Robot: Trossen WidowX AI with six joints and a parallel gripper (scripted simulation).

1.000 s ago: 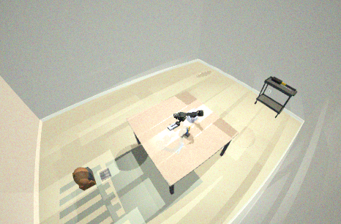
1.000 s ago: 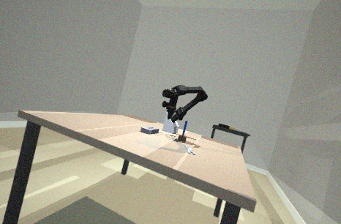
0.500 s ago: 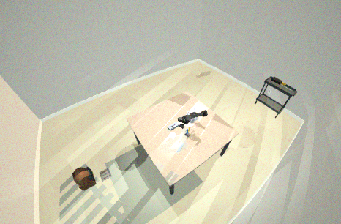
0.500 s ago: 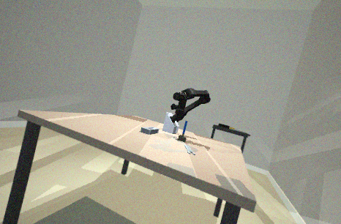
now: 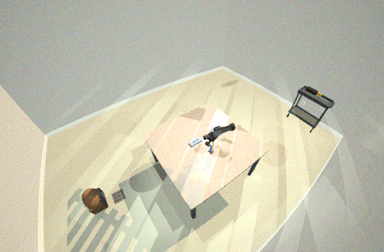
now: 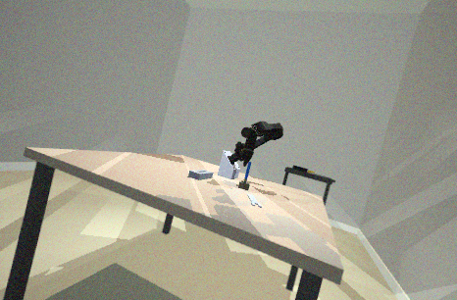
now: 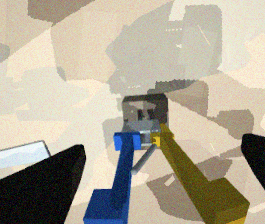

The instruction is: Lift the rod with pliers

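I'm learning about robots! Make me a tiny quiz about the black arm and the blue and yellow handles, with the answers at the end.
1. True or false: the gripper is holding the blue handle.
2. Pick one: in the wrist view, what colour is the handle to the right of the blue one? a) green b) yellow c) red
3. Fill in the word: the black arm is over the ____, not over the cart.

Key: 1 false; 2 b; 3 table

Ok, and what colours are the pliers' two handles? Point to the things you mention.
One handle is blue (image 7: 122,172), the other dark yellow (image 7: 185,172); the wrist view shows both best.
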